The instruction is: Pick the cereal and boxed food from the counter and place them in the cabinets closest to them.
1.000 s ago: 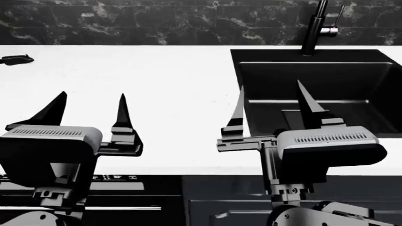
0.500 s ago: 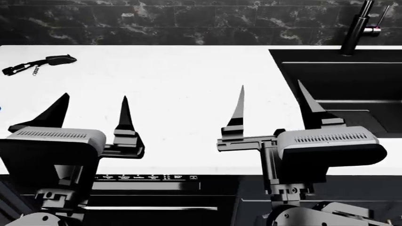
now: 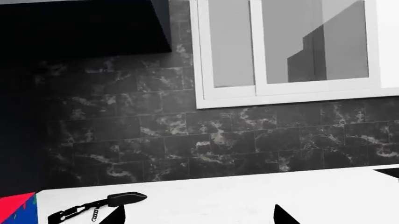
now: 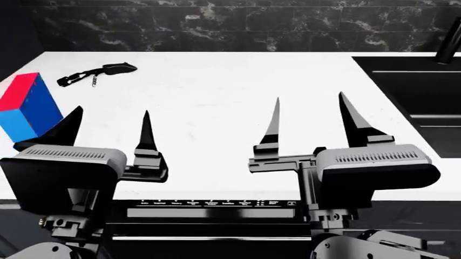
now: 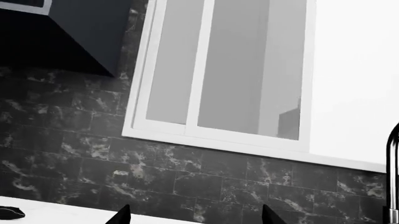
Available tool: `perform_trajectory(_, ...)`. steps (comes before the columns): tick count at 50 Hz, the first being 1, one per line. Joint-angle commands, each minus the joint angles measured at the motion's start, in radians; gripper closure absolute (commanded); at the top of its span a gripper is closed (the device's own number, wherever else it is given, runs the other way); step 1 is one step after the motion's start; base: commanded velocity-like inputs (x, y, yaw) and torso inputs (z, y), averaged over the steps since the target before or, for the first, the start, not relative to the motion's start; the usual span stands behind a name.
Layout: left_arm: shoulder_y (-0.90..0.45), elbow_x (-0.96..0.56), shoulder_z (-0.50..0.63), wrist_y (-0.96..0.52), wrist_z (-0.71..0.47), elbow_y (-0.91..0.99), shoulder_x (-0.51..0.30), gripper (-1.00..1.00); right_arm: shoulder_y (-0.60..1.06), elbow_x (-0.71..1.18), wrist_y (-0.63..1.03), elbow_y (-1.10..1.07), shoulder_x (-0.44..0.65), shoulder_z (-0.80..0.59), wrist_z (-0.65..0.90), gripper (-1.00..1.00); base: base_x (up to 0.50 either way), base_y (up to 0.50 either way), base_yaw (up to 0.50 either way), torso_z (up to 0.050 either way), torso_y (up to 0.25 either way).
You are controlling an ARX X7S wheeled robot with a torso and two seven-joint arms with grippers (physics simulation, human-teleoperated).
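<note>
The boxed food (image 4: 27, 106), red on top and blue below, stands on the white counter (image 4: 216, 81) at the far left; its red corner shows in the left wrist view (image 3: 16, 208). My left gripper (image 4: 109, 127) is open and empty, just right of the box, with its left finger close to it. My right gripper (image 4: 311, 116) is open and empty over the counter's front middle. The cereal is out of view.
A black tool with a chain (image 4: 97, 73) lies on the counter at the back left, also seen in the left wrist view (image 3: 100, 205). A dark sink (image 4: 418, 86) is at the right. A dark marbled backsplash (image 4: 216, 24) and a window (image 3: 287, 46) stand behind.
The view has shifted left: the sink and tap slid toward the right edge, the black tool moved toward the middle, and the red-and-blue box came into view. Both grippers stayed open.
</note>
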Motion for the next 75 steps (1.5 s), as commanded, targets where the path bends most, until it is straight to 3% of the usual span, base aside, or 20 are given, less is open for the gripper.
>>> perform_trajectory(1, 0.004, 0.005, 0.005, -0.004, 0.007, 0.002, -0.002, -1.0, -0.01, -0.001, -0.003, 0.005, -0.001, 0.007, 0.0, -1.0, 0.0, 0.5, 0.0, 0.0, 0.0)
perform_trajectory(64, 0.019, -0.003, -0.006, 0.015, 0.025, 0.018, -0.012, -1.0, -0.022, -0.007, 0.034, -0.028, 0.015, 0.036, -0.002, -1.0, 0.0, 0.5, 0.0, 0.0, 0.0)
perform_trajectory(66, 0.019, -0.002, -0.006, 0.016, 0.025, 0.018, -0.012, -1.0, -0.041, -0.008, -0.025, -0.022, 0.022, 0.054, 0.0, -1.0, 0.0, 0.0, 0.0, 0.0, 0.0)
perform_trajectory(75, 0.018, -0.009, -0.012, 0.019, 0.024, 0.017, -0.011, -1.0, -0.029, 0.018, 0.01, -0.038, 0.038, 0.068, 0.016, -1.0, 0.0, 0.0, 0.0, 0.0, 0.0)
